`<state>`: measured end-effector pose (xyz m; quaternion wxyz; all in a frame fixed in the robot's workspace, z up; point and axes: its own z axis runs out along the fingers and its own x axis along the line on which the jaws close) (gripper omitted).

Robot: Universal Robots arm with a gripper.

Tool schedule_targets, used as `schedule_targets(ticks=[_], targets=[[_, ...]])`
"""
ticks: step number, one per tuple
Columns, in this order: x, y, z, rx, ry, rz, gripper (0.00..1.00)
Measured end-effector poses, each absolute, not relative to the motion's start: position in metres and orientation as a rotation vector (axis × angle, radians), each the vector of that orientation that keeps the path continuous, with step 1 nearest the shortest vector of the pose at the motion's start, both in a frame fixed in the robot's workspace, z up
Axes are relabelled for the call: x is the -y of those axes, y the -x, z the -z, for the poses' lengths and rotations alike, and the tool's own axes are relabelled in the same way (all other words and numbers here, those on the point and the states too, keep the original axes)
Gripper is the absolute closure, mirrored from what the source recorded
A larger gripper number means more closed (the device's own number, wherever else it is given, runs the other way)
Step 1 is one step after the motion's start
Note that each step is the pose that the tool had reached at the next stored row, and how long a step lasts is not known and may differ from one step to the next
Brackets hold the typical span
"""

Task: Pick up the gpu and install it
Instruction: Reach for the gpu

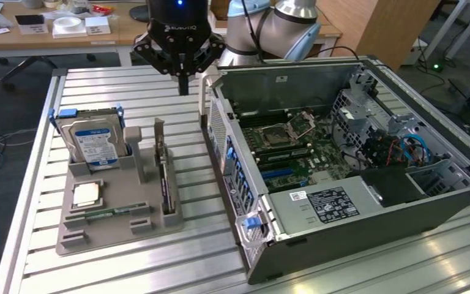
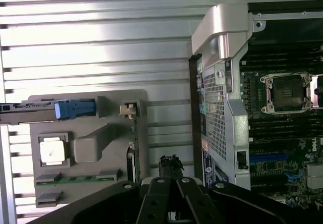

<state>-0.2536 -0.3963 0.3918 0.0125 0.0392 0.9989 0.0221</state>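
Gripper (image 1: 183, 89) (image 2: 170, 162): hanging above the slatted metal table (image 1: 120, 92), over the gap between the grey tray (image 1: 120, 236) (image 2: 86, 99) and the open computer case (image 1: 243, 202) (image 2: 222, 37).
Fingers: pressing together, pointing down, clamping nothing.
Graphics card (image 1: 164, 177) (image 2: 133, 148): standing on its long edge in a slot along the tray's side nearest the case, silver bracket rising at its far end; the gripper is not touching it.
Hard drive (image 1: 95, 144) (image 2: 30, 112): standing upright in its blue-edged holder at the tray's far corner, on the exterior view's left.
Processor chip (image 1: 86, 195) (image 2: 52, 151): lying flat in a square pocket of the tray.
Memory stick (image 1: 108, 214) (image 2: 75, 178): standing on its long edge in slotted holders just beside the chip.
Case: lying on its side, panel off, showing the green motherboard (image 1: 300, 153) (image 2: 282, 138).
Card slots: cannot tell which one is free.
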Motion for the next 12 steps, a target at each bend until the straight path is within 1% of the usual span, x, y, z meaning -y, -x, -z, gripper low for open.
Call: schedule_targets(ticks=[12], targets=[[0.3962,0.2628,-0.3918,-3.113,-0.122,-0.069,0.89]])
